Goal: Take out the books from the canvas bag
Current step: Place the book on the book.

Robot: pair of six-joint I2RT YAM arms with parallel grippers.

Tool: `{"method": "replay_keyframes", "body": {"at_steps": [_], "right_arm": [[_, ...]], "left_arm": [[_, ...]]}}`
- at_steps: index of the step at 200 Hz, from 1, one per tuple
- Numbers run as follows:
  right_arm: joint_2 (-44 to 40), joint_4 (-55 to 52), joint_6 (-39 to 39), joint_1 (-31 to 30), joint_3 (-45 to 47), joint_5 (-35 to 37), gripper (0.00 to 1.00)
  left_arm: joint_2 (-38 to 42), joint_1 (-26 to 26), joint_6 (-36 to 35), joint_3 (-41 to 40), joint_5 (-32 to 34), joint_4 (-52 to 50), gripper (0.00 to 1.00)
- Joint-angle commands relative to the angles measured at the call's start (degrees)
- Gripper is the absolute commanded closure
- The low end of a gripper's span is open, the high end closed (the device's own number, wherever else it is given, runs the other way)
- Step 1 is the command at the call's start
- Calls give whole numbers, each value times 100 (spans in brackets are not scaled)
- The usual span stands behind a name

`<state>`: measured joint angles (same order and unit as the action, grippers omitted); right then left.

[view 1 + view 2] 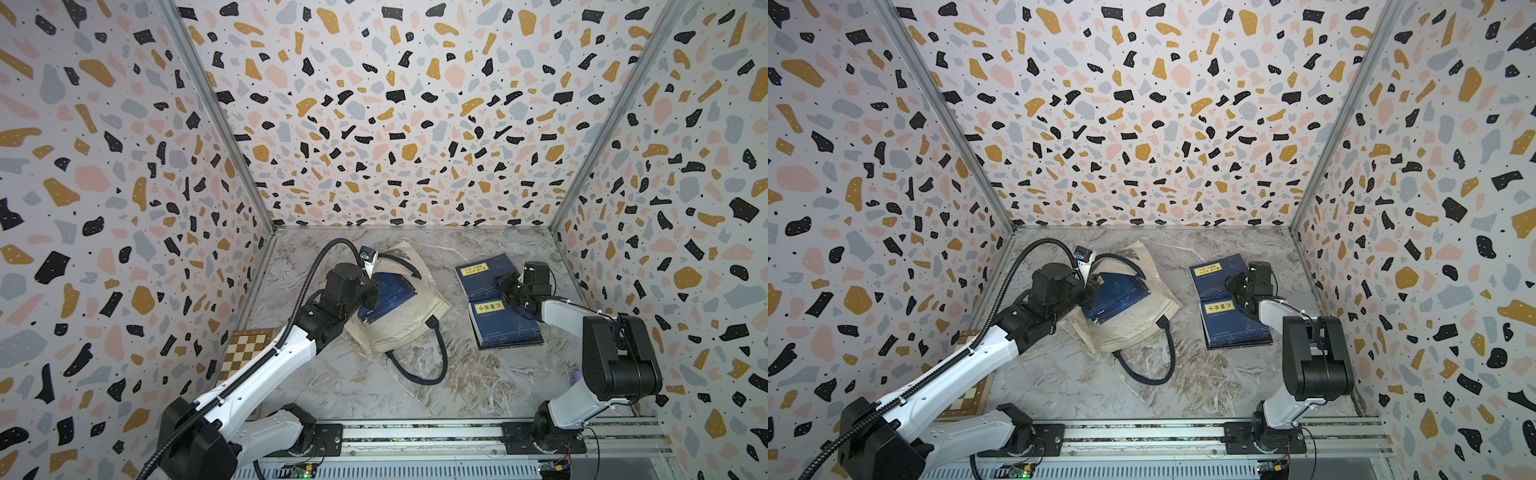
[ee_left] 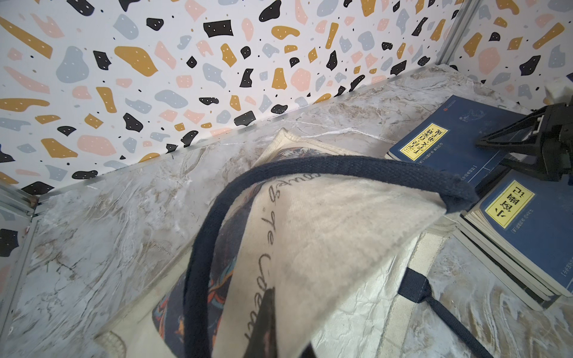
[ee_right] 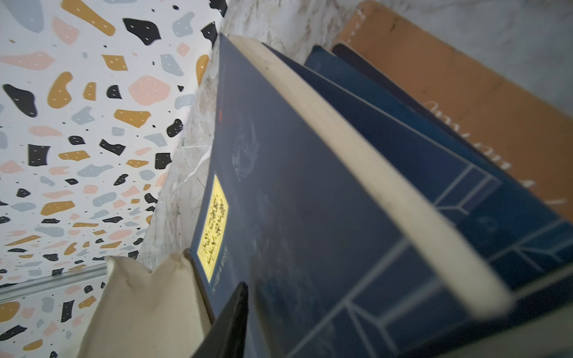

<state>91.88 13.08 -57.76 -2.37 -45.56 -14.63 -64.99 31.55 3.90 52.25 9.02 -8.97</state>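
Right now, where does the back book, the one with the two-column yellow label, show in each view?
Both top views: the back book lies nearest the rear wall, right of the canvas bag, partly hidden by the right gripper.
Left wrist: the book sits beyond the bag's navy handle, below the right jaws.
Right wrist: the book fills the frame, close up.
Shared landmark: its yellow label, cream bag alongside.

Terrazzo-print walls (image 1: pixel 374 124) on three sides — grey marble-look floor (image 1: pixel 357 386); metal corner posts (image 1: pixel 218 116), probably aluminium.
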Motion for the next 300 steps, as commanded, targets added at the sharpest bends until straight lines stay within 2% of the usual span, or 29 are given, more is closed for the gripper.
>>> {"method": "replay_keyframes", "body": {"at_steps": [1, 62, 121, 147, 164, 205, 249, 270, 300], "right_arm": [[-258, -409, 67, 4, -169, -25, 60], [-922, -878, 184, 29, -32, 461, 56], [-1360, -1143, 209, 110, 166, 300, 54], [-1646, -950, 322, -97, 293, 48, 54], [-1828, -883, 543, -538, 319, 82, 54], [-2287, -667, 807, -2059, 603, 322, 54], [-2991, -214, 425, -3832, 1295, 1491, 53], [-2957, 31, 340, -4653, 1439, 1920, 53], [-2525, 551, 281, -5378, 1469, 2129, 53]], "left_arm": [[83, -26, 65, 120, -52, 212, 100], [39, -26, 61, 136, -70, 196, 100], [39, -24, 66, 145, -89, 194, 100], [73, -26, 67, 141, -142, 211, 100], [108, -26, 50, 131, -202, 237, 100], [193, -26, 49, 58, -286, 335, 100], [190, -26, 67, 66, -390, 352, 100], [189, -26, 84, 71, -437, 352, 100], [206, -26, 86, 57, -539, 385, 100]]}}
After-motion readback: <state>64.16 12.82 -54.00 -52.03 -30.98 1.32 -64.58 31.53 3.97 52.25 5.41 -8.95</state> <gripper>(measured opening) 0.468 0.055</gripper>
